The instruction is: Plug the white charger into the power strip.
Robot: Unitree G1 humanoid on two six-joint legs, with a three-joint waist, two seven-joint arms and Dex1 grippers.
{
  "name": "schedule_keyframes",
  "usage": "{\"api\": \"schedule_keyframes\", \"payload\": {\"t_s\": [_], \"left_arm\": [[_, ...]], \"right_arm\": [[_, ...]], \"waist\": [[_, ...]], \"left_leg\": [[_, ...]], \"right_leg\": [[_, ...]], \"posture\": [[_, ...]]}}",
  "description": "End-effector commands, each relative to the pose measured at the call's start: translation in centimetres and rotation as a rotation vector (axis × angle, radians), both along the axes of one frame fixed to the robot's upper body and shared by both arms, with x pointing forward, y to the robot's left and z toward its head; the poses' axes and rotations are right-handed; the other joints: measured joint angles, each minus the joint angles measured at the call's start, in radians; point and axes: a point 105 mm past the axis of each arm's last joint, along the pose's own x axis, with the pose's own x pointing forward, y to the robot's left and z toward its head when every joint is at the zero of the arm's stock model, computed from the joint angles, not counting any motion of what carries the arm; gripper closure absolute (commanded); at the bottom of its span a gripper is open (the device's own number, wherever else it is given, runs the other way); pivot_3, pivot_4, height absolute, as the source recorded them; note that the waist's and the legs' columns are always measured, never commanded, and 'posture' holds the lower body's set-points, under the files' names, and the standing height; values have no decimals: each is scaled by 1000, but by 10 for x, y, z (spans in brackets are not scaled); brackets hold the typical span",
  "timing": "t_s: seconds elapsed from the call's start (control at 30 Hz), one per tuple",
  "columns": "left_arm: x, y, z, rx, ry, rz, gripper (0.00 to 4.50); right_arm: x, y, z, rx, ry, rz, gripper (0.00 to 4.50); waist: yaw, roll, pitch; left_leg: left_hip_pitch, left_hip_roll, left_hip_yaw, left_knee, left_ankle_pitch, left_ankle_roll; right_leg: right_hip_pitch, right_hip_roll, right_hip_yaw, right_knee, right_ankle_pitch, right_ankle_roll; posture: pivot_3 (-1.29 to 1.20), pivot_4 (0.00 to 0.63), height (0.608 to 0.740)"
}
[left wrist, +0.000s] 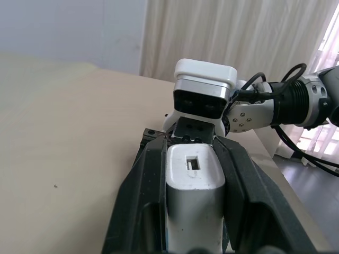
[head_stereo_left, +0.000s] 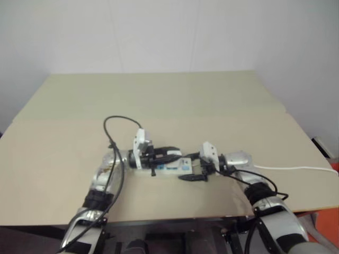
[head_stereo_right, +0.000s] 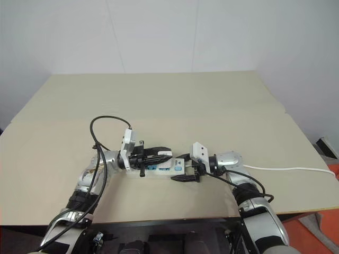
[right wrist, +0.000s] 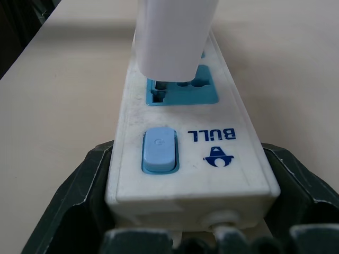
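The white charger (left wrist: 193,201) is pinched between the two black fingers of my left gripper (head_stereo_left: 172,152), which is shut on it. The power strip (head_stereo_left: 172,168) lies flat near the table's front edge, with blue sockets and a blue switch (right wrist: 159,151) at its right end. My right gripper (head_stereo_left: 188,170) is shut on that switch end, one finger against each long side. In the right wrist view the charger (right wrist: 175,37) stands tilted over the first blue socket (right wrist: 183,92), its lower end at the socket face. Its prongs are hidden.
The strip's white cord (head_stereo_left: 296,169) trails off to the right across the tan table (head_stereo_left: 159,100). The table's front edge (head_stereo_left: 175,217) runs just below both arms. A seam (head_stereo_left: 222,114) crosses the tabletop behind the strip.
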Motion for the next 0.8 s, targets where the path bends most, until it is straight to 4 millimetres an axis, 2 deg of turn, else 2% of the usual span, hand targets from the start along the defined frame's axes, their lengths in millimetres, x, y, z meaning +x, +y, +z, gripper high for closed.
{"api": "schedule_keyframes", "payload": {"t_s": [0.03,0.3,0.57,0.8], "left_arm": [[3,1,-4,39,-23,-4,3485],[2,-1,-12,64,-12,-49,3485],[-6,-13,-8,43,-1,-133,3485],[-3,-7,-18,86,6,-143,3485]], "right_arm": [[-3,-2,-5,-30,11,5,1076],[-6,-2,-6,-32,16,5,1076],[-7,-1,-7,-31,18,1,1076],[-8,-1,-8,-29,23,-2,1076]], "waist": [[0,0,0],[3,0,-1],[4,0,-1],[3,0,-1]], "left_leg": [[0,0,0,0,0,0],[0,0,0,0,0,0],[0,0,0,0,0,0],[0,0,0,0,0,0]], "right_leg": [[0,0,0,0,0,0],[0,0,0,0,0,0],[0,0,0,0,0,0],[0,0,0,0,0,0]], "posture": [[0,150,740],[0,150,740],[0,150,740],[0,150,740]]}}
